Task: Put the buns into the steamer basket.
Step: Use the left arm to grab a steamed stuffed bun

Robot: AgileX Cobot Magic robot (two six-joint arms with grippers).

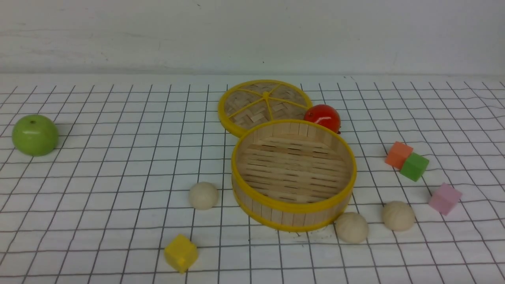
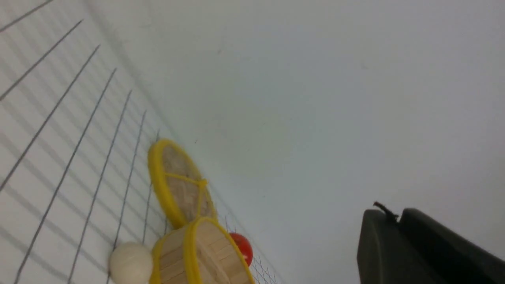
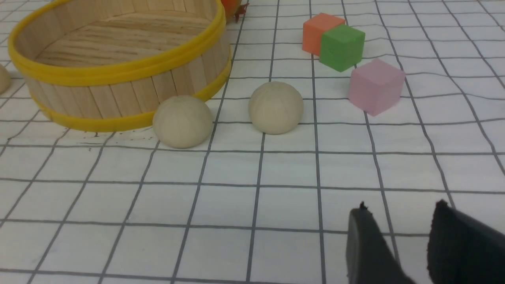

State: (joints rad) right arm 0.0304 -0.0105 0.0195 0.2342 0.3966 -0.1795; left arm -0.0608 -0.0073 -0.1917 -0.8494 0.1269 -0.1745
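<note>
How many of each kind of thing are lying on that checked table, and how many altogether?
Buns: 3
Coloured cubes: 4
Fruit, a green apple and a red tomato: 2
Steamer basket: 1
Woven lid: 1
Total: 11

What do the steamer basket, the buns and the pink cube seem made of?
Steamer basket: pale wood or bamboo slats, grain visible, matt; yellow rims look plastic. Buns: matt cream balls, faint ridges, perhaps foam or rubber. Pink cube: smooth matt block, possibly foam or painted wood.
</note>
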